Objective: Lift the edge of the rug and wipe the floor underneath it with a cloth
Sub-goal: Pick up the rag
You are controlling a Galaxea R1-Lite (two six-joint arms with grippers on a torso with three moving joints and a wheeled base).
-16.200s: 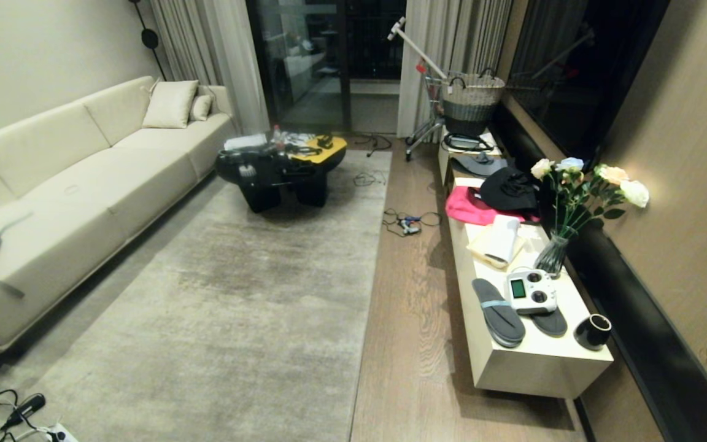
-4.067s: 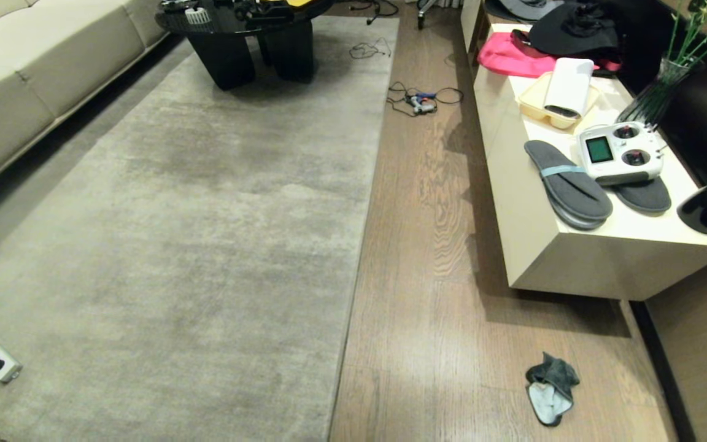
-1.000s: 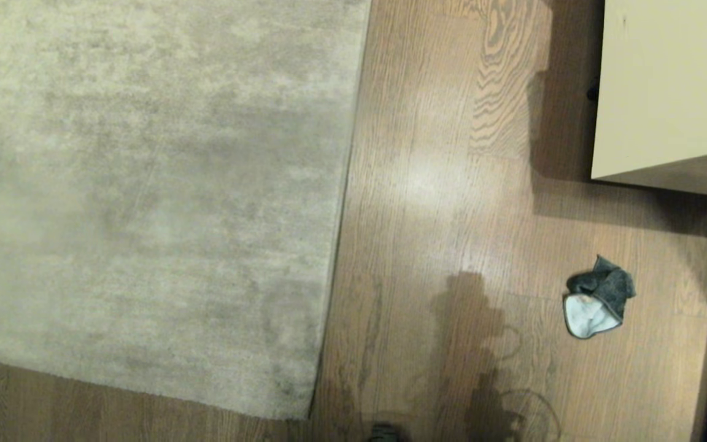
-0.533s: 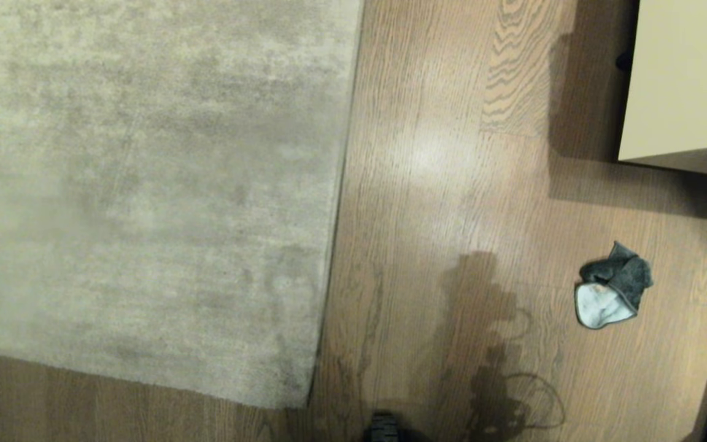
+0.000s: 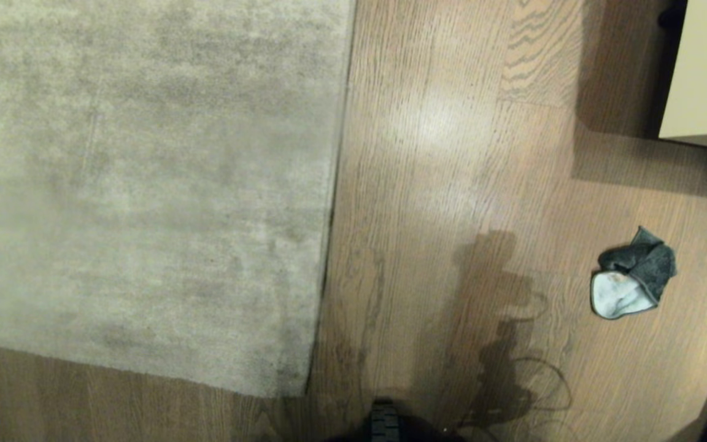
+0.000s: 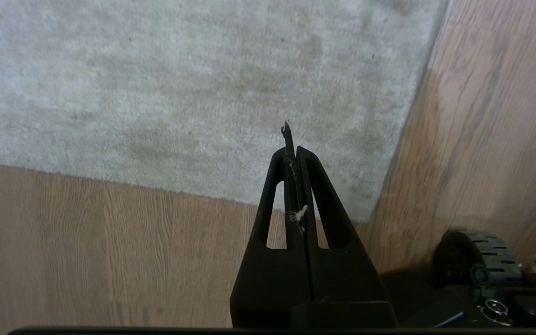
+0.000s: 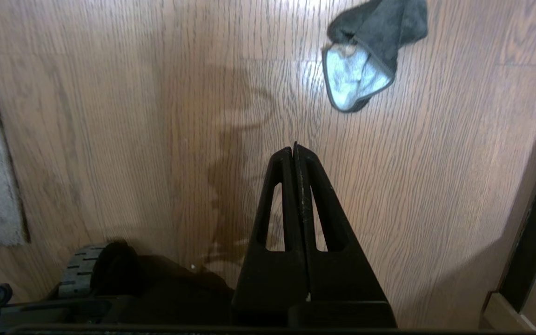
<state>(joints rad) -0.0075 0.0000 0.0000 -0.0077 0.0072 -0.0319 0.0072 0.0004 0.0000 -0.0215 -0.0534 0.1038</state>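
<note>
Head view looks almost straight down on the rug edge [image 5: 336,153], a straight border running from the top of the picture toward the robot and ending at a corner near the bottom, where a second border turns off to the left. It lies flat on the floor [image 5: 452,184], light-brown wooden planks with dark wavy grain and a pale patch of sheen just right of the border. The pale grey-beige rug [image 5: 145,184] fills the left side, its short pile mottled with darker patches. The cloth [image 5: 633,276] lies crumpled on the planks well to the right of the border, dark grey-green with a lighter, pale face turned up at its nearer end; nothing touches it. Beyond it, at the upper right, stands the corner of a cream cabinet [image 5: 706,67], casting a dark shadow on the planks. A black wheel [image 5: 384,423] of the base shows at the bottom edge, with the robot's shadow on the planks beside it. Neither arm shows in this view. From the left wrist, the left gripper [image 6: 290,139] hangs above the rug's corner with its fingers pressed together, holding nothing. From the right wrist, the right gripper [image 7: 294,151] hangs over bare planks, its fingers also pressed together and empty, the cloth lying ahead of its tips and apart from them.
</note>
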